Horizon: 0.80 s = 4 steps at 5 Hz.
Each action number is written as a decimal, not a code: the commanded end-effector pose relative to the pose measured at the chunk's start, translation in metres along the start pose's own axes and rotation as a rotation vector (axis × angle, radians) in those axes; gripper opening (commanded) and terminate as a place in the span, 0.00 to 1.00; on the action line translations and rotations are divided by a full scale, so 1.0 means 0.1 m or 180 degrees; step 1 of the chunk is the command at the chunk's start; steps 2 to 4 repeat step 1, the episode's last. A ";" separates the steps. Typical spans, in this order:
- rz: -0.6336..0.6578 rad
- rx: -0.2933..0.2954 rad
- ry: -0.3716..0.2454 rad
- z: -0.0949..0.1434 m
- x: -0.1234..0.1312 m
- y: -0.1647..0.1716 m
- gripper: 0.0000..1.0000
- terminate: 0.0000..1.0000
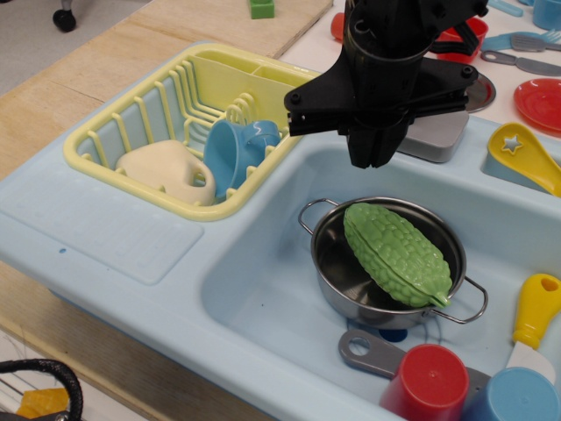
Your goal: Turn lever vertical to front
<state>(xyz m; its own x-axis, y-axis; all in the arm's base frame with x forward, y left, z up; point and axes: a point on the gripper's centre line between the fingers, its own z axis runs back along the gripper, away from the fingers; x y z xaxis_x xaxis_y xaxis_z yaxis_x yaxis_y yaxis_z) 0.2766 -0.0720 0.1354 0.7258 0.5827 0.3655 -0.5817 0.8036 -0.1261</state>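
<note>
One arm only, seen from above. Left: yellow dish rack [131,123] holding a blue cup [235,149]. Centre: black gripper [375,153] hanging over the sink's [263,289] back edge; finger spread not discernible. Behind it, mostly hidden: lever [434,133], only its gray base showing at the sink rim. Below: steel pot [351,281] with green gourd [396,254]. Right: yellow scoop [521,156]. Risk, as a judgement: blind approach could miss or knock the post; pot just beneath leaves little clearance.
</note>
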 end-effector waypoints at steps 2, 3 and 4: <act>0.0046 -0.0104 -0.0055 0.12 0.09 -0.03 1.00 1.00; 0.0046 -0.0104 -0.0055 0.12 0.09 -0.03 1.00 1.00; 0.0046 -0.0104 -0.0055 0.12 0.09 -0.03 1.00 1.00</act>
